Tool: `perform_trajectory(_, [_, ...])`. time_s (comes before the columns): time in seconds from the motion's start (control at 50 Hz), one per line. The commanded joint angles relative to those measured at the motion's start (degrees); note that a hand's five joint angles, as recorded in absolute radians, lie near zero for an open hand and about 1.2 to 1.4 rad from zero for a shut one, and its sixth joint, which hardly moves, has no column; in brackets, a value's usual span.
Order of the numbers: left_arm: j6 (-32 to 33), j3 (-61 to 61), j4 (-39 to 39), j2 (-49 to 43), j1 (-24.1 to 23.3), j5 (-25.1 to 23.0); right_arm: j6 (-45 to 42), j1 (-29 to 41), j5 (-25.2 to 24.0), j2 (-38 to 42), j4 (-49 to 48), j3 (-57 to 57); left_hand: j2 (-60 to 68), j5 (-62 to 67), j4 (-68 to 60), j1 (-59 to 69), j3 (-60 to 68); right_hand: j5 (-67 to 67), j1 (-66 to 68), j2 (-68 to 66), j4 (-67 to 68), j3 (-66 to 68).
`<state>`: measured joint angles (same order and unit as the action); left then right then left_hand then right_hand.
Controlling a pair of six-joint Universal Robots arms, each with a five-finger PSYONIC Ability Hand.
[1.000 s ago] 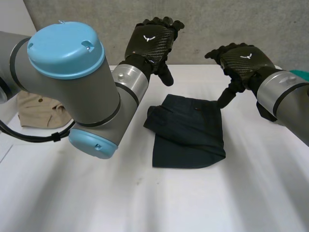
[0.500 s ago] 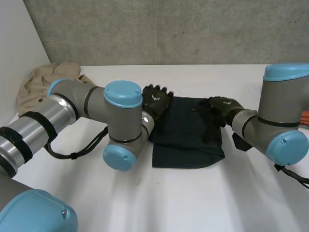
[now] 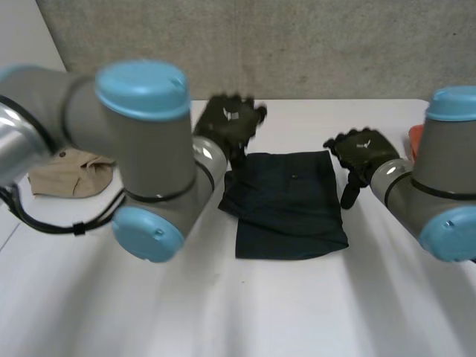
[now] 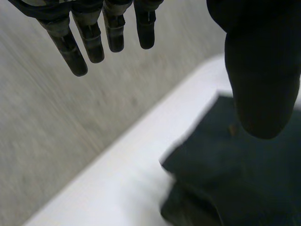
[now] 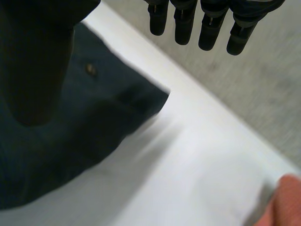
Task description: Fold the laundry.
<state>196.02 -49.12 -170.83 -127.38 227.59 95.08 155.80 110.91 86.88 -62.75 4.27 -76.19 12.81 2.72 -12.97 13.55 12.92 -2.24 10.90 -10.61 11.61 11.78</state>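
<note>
A dark navy garment (image 3: 288, 202) lies folded into a rough square in the middle of the white table (image 3: 245, 312). My left hand (image 3: 229, 123) hovers above the table just past the garment's far left corner, fingers straight and apart, holding nothing. In the left wrist view its fingers (image 4: 94, 37) hang free over the wall and table, with the garment (image 4: 235, 183) below the thumb. My right hand (image 3: 362, 152) is beside the garment's far right corner, open and empty. The right wrist view has its fingers (image 5: 207, 23) spread above the garment's corner (image 5: 80, 117).
A crumpled beige garment (image 3: 71, 175) lies at the table's left side, behind my left arm. Something orange-red (image 3: 414, 137) sits at the right edge, also seen as an orange cloth (image 5: 284, 202) in the right wrist view. A grey wall (image 3: 260, 44) backs the table.
Both arms have swung: the hands dropped onto the garment's far corners half a second ago and have now lifted off it, left hand back and up, right hand outward. The garment stays folded.
</note>
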Motion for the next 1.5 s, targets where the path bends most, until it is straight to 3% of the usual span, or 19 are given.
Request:
perform_trajectory(0.02, [-6.78, -3.61, -2.40, 8.19, 1.54, -9.19, -2.96, 5.88, -0.22, -10.98, -13.47, -20.19, 1.44, 1.53, -1.28, 0.70, 1.33, 2.24, -0.90, 0.61, -1.61, -1.78])
perform_trajectory(0.14, [-13.11, -11.59, -2.40, 14.51, 6.28, -31.23, -0.42, 13.27, 2.58, -8.81, -21.39, -30.58, 1.44, 1.53, -1.28, 0.70, 1.33, 2.24, -0.90, 0.61, -1.61, -1.78])
perform_trajectory(0.24, [-13.56, -15.73, -2.84, 17.42, 6.81, -39.97, 3.02, 14.42, 6.98, -1.69, -32.55, -32.18, 1.78, 1.87, -1.62, 1.04, 1.66, 2.24, -0.90, 0.61, -1.61, -1.78])
perform_trajectory(0.42, [-13.65, -19.96, -5.12, 19.97, 6.99, -40.24, 2.58, 14.16, 9.80, 5.70, -47.77, -28.59, 1.95, 2.04, -1.79, 1.21, 1.83, 2.24, -0.90, 0.61, -1.61, -1.78])
perform_trajectory(0.6, [-14.00, -22.51, -7.76, 20.50, 7.43, -40.15, 1.00, 13.98, 9.71, 12.29, -46.47, -18.40, 1.78, 1.87, -1.62, 1.04, 1.67, 2.24, -0.90, 0.61, -1.61, -1.78])
perform_trajectory(0.62, [-14.00, -22.60, -7.76, 20.50, 7.60, -40.15, 0.91, 13.98, 9.62, 12.65, -45.76, -17.43, 1.78, 1.87, -1.62, 1.04, 1.67, 0.04, 1.31, -1.60, 0.59, 0.42])
perform_trajectory(0.66, [-14.00, -22.68, -7.76, 20.50, 7.69, -40.15, 1.00, 13.90, 9.45, 13.26, -44.36, -15.32, 1.61, 1.70, -1.45, 0.87, 1.50, -17.59, 18.94, -19.23, 18.22, 18.05])
perform_trajectory(0.72, [-14.08, -22.60, -7.85, 20.50, 7.69, -40.06, 1.35, 13.46, 9.27, 14.23, -41.11, -11.54, 1.61, 1.70, -1.45, 0.87, 1.50, -67.60, 68.94, -69.23, 68.23, 68.06])
perform_trajectory(0.9, [-14.00, -21.37, -8.29, 21.99, 7.78, -40.06, 1.26, 8.89, 6.28, 10.64, -36.18, -6.26, 1.44, 1.53, -1.28, 0.70, 1.33, -67.76, 69.10, -69.39, 68.39, 68.22])
perform_trajectory(1.06, [-14.17, -17.50, -9.26, 24.10, 7.87, -37.08, 1.53, -2.53, 4.70, 3.34, -35.30, 4.72, 1.44, 1.53, -1.28, 0.70, 1.33, -67.76, 69.10, -69.39, 68.39, 68.22])
perform_trajectory(1.28, [-17.77, -16.79, -11.72, 24.72, 7.78, -34.79, 2.05, -23.97, -11.55, 4.03, -35.47, 17.65, 1.44, 1.53, -1.28, 0.70, 1.33, -67.76, 69.10, -69.39, 68.39, 68.22])
perform_trajectory(1.5, [-18.39, -19.08, -13.21, 23.32, 7.52, -34.70, 4.87, -39.53, -33.25, 24.76, -41.27, 19.41, 1.44, 1.53, -1.28, 0.70, 1.33, -67.76, 69.10, -69.39, 68.39, 68.22])
